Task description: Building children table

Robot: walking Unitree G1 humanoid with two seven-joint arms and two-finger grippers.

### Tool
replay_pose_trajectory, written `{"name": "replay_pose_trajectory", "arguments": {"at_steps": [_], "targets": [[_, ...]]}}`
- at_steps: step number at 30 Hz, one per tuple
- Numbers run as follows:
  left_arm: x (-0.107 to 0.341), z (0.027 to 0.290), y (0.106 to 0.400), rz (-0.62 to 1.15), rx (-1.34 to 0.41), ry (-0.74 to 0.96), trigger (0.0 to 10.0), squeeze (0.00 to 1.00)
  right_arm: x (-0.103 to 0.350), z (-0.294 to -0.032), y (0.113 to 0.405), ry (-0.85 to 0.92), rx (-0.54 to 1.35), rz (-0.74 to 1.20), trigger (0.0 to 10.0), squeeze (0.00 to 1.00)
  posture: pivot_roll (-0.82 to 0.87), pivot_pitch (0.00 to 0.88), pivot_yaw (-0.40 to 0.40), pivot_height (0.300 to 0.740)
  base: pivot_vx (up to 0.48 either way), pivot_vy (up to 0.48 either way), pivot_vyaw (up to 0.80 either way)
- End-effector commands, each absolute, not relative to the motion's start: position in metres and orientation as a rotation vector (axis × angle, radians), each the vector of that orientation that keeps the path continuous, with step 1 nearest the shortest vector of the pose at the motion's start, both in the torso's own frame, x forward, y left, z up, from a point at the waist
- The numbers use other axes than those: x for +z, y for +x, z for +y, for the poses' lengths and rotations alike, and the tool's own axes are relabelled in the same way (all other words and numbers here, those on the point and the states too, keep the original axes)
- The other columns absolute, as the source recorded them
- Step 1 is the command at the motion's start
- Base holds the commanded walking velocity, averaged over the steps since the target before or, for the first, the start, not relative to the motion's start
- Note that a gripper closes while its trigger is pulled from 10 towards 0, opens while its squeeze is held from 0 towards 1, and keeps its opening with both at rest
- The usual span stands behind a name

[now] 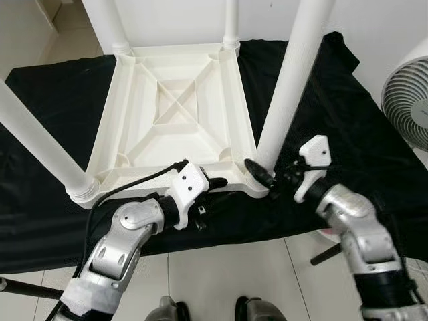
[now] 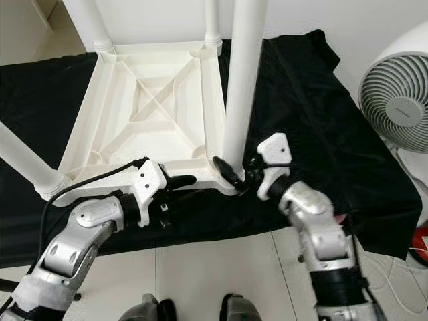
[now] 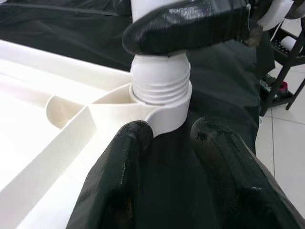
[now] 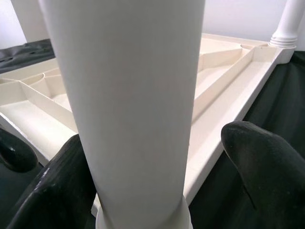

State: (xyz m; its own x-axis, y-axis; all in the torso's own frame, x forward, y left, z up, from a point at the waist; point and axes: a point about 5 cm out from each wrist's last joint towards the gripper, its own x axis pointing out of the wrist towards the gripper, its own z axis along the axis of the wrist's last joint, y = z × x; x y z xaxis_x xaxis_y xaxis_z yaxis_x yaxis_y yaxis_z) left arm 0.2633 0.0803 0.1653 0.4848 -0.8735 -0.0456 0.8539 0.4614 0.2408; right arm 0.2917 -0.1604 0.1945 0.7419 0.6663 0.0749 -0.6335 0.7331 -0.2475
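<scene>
Standing nearest are the robot's own feet on pale floor tiles [image 1: 221, 274], and just beyond them the edge of a black cloth [image 1: 321, 127] on which everything else rests.

Both silver arms reach forward over that near edge. The left gripper [image 1: 215, 183] lies low against the near rail of the upturned white tabletop [image 1: 177, 107], its fingers [image 3: 119, 181] apart, their tips just beside the near right corner socket [image 3: 164, 112] without closing on it. A black cable [image 1: 130, 184] loops from that wrist back toward the near left corner.

The right gripper [image 1: 261, 175] comes in from the right at the same corner. Its two black fingers [image 4: 259, 157] are spread on either side of the near right leg [image 1: 289, 87], low down by the socket; whether they press on the leg I cannot tell. That leg stands upright in its socket, with some thread [image 3: 159, 86] showing above the collar.

The tabletop lies underside up, its ribs crossing in an X at the middle. The near left leg [image 1: 37, 137] juts from its corner toward the left. Farther back, two more legs [image 1: 107, 23] rise from the far corners.

Off to the far right, beyond the cloth, stands a white fan [image 1: 408, 97].
</scene>
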Motion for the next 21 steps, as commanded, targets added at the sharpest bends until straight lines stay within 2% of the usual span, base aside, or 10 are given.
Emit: {"name": "replay_pose_trajectory", "arguments": {"at_steps": [1,2,14,17,18,19,20,21], "targets": [[0.165,0.083,0.263,-0.083,-1.0,0.228,10.0,0.0,0.194,-0.163,0.293,-0.218,0.739,-0.165,10.0,0.0,-0.13,0.11,0.064,0.74,0.0,0.0,0.0],[0.166,0.082,0.263,-0.069,-0.989,0.21,10.0,0.0,0.194,-0.168,0.298,-0.245,0.761,-0.158,0.0,0.0,-0.12,0.113,0.059,0.74,0.0,0.0,0.0],[0.164,0.078,0.261,-0.075,-0.955,0.159,10.0,0.0,0.187,-0.175,0.311,-0.263,0.798,-0.122,0.0,0.0,-0.12,0.127,0.059,0.74,0.0,0.0,0.0],[0.16,0.077,0.268,-0.087,-0.881,0.169,10.0,0.0,0.185,-0.173,0.311,-0.24,0.779,-0.127,0.0,0.0,-0.12,0.13,0.06,0.74,0.0,0.0,0.0],[0.159,0.077,0.27,-0.087,-0.86,0.166,10.0,0.0,0.184,-0.171,0.311,-0.228,0.774,-0.131,0.9,0.0,-0.13,0.13,0.061,0.74,0.0,0.0,0.0],[0.159,0.077,0.27,-0.087,-0.86,0.166,10.0,0.0,0.184,-0.171,0.311,-0.228,0.774,-0.131,0.9,0.0,-0.13,0.13,0.061,0.74,0.0,0.0,0.0],[0.16,0.076,0.271,-0.093,-0.847,0.173,10.0,0.0,0.184,-0.167,0.311,-0.21,0.759,-0.139,10.0,0.0,-0.13,0.132,0.06,0.74,0.0,0.0,0.0],[0.16,0.076,0.271,-0.093,-0.847,0.173,10.0,0.0,0.184,-0.167,0.311,-0.21,0.759,-0.139,10.0,0.0,-0.13,0.132,0.06,0.74,0.0,0.0,0.0]]}}
